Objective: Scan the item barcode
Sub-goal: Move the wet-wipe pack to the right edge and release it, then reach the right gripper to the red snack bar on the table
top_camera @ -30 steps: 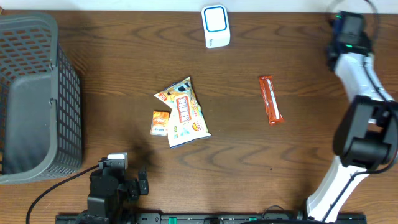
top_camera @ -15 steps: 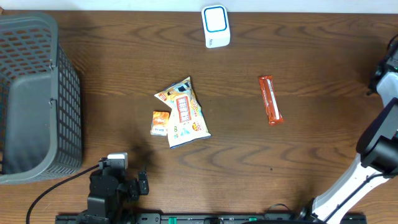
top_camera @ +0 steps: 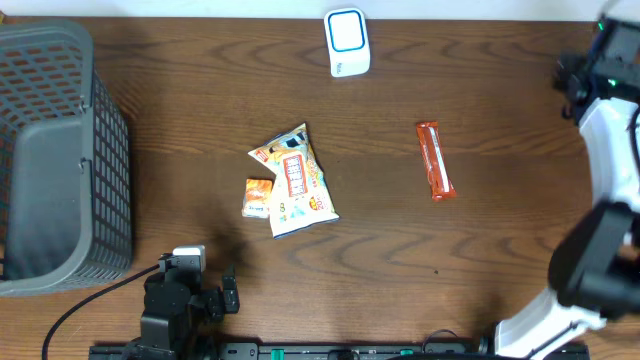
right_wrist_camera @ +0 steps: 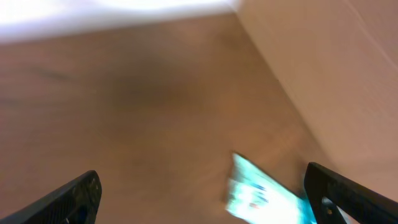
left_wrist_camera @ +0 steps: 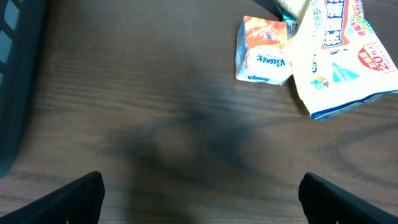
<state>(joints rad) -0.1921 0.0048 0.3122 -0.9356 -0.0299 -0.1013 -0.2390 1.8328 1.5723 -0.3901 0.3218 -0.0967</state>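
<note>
The snack bag (top_camera: 295,180) lies flat in the middle of the table (top_camera: 180,90), touching the tissue pack (top_camera: 258,197) on its left. A red bar (top_camera: 434,160) lies apart to the right. The scanner (top_camera: 347,42) sits at the far edge and the basket (top_camera: 50,160) at the left. The left gripper (left_wrist_camera: 199,199) hovers at the near edge, released and empty. The right gripper (right_wrist_camera: 202,196), at the far right corner, is blurred, its jaws spread with nothing held.

Overhead evenly lit and sharp, soft shadow on table (left_wrist_camera: 174,140) in left wrist view, right wrist view motion-blurred
</note>
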